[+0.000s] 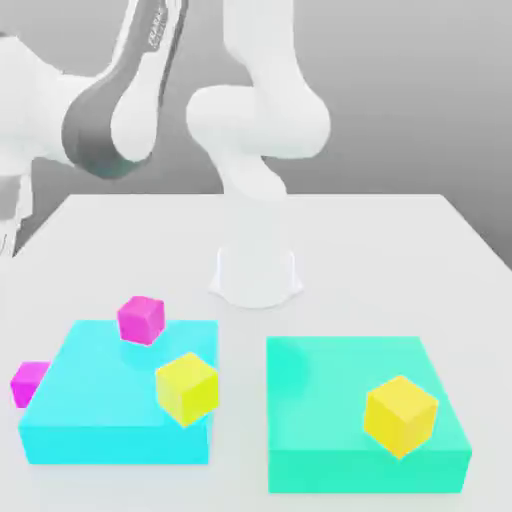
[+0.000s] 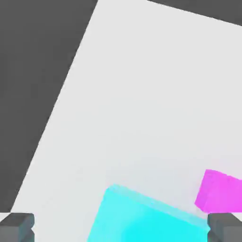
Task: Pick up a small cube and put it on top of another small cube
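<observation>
gripper (image 2: 121,227) fingers spread, cut off at edge; magenta cube (image 2: 220,191) partly cropped; cyan block (image 2: 142,220) cropped

Open claw (image 2: 121,227) above white table (image 2: 142,94), cyan block (image 2: 142,220) and small cube (image 2: 220,191).

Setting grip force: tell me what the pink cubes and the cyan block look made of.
Pink cubes: plain, uniform magenta, matte, with no grain or gloss; possibly plastic or painted foam, but a render leaves that open. Cyan block: flat, bright, smooth, faintly lit on top, no texture; material equally uncertain. Hand: dark grey matte fingers, spread wide.
</observation>
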{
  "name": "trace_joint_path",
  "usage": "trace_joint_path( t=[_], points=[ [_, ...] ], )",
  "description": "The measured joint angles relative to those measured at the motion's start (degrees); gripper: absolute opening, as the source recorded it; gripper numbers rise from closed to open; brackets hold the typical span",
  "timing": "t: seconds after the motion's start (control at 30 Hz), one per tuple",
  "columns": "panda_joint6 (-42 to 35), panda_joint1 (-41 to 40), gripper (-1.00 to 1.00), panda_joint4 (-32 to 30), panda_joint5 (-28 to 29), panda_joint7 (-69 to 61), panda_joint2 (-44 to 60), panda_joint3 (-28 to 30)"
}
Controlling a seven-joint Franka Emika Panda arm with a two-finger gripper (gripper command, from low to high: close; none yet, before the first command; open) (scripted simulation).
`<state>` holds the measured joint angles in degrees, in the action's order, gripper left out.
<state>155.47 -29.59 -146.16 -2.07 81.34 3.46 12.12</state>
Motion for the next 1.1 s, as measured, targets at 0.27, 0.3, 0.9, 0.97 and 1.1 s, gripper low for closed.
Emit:
trace_joint_path(
  t=[0.27,0.3,0.9,0.97,1.1],
  points=[
    [10.56,-6.56,0.00,-0.05,-9.93,-1.83,16.85,-3.75],
    [11.88,-7.37,-1.00,0.29,-10.58,-2.34,18.48,-4.69],
    [-1.56,-3.67,-1.00,-7.20,1.36,8.25,-2.97,-1.43],
    [-3.68,-3.39,-1.00,-9.24,2.91,10.06,-7.19,-1.85],
    [-7.93,-3.57,-1.00,-13.31,4.81,12.82,-15.56,-3.52]
  ],
)
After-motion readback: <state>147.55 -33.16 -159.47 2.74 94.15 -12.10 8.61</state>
